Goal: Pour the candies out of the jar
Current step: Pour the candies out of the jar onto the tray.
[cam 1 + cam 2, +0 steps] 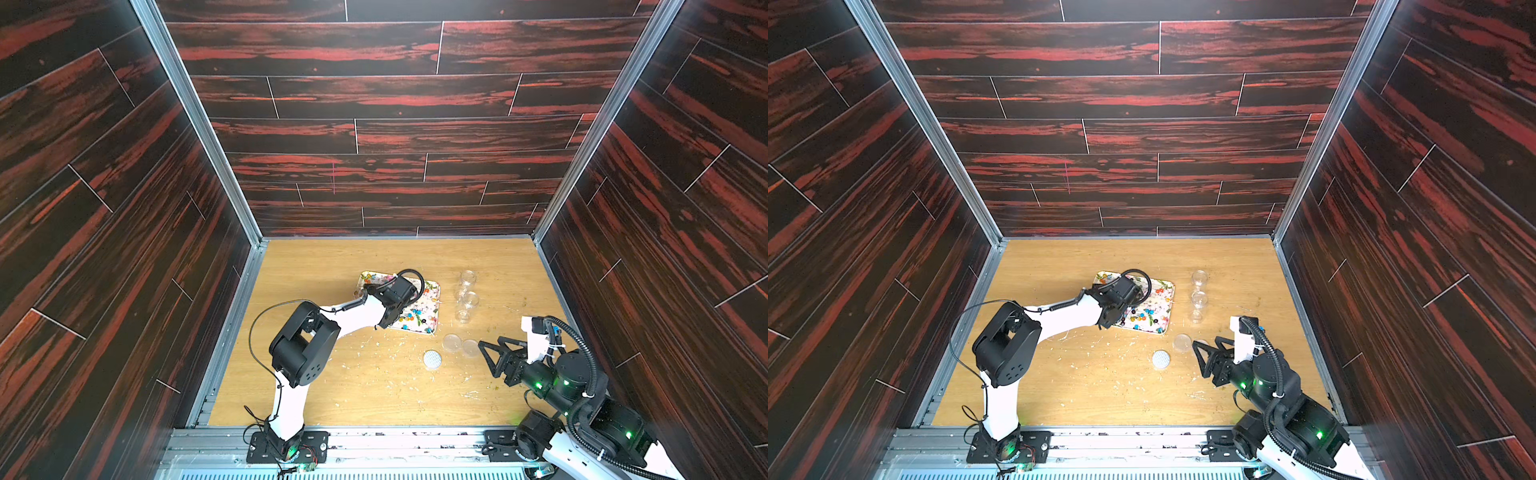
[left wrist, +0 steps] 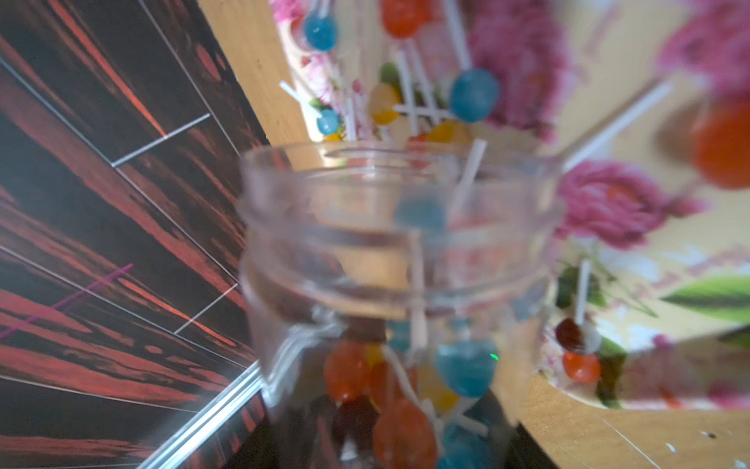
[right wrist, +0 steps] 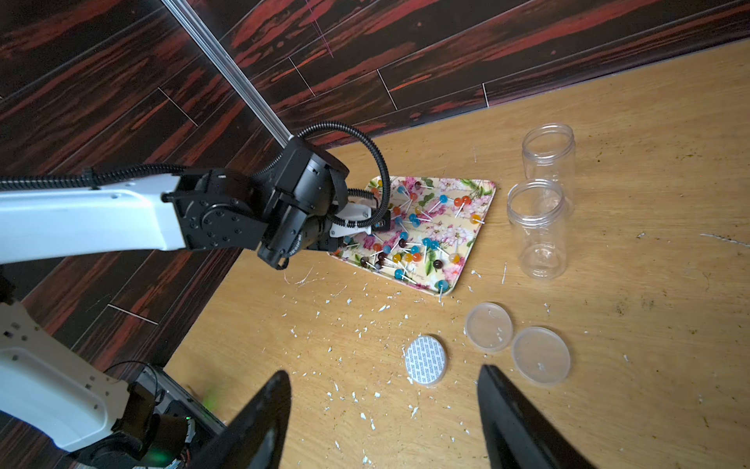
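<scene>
Placement, as seen in both top views: the left arm reaches over the floral tray (image 1: 434, 286) with its wrist turned downward, so that whatever leaves the held container lands inside the rim. The left gripper (image 1: 391, 316) sits under the wrist housing, and its grip cannot be read from here. Loose candies (image 1: 417, 316) already lie on the tray's near half. The right gripper (image 1: 487, 358) hangs well apart, near three lids (image 1: 451, 343), which keeps it clear of the pour.

Left wrist view: the jar (image 2: 399, 251) fills the frame, its open mouth pointing away toward the tray. The fingertips show at the bottom edge, clamped on the jar's base end. A cluster of candies sits at that base end, and one blue piece with its stick lies near the neck. Judgement: the pour is only partly done, and a steeper tilt is probably required, since the sticks may interlock.

Right wrist view: the right fingers stand apart and hold nothing, above the table (image 3: 649, 325) beside the white-lined lid (image 3: 426, 359). Two empty jars (image 3: 535, 227) stand upright just beside the tray, outside the landing zone.
</scene>
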